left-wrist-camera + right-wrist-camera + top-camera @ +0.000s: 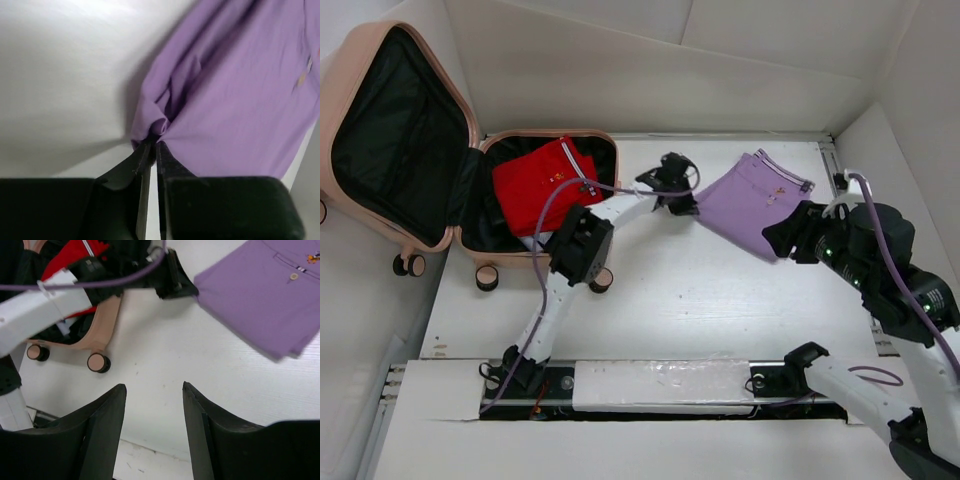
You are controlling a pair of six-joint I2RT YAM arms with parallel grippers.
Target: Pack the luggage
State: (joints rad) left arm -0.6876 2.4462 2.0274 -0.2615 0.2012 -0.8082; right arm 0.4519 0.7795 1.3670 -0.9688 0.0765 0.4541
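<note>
The salmon-pink luggage [410,240] lies open at the far left with black lining. A folded red shirt [542,180] sits in its lower half. A folded purple shirt [755,200] lies on the table at the far right; it also shows in the left wrist view [235,95] and the right wrist view [260,295]. My left gripper [682,205] is shut on the purple shirt's left corner [154,141]. My right gripper [154,386] is open and empty, held above the table near the shirt's right side [782,238].
The luggage's wheels [487,277] stand on the table's left side, also seen in the right wrist view [98,362]. White walls surround the table. The left arm [575,250] reaches across the luggage's near right corner.
</note>
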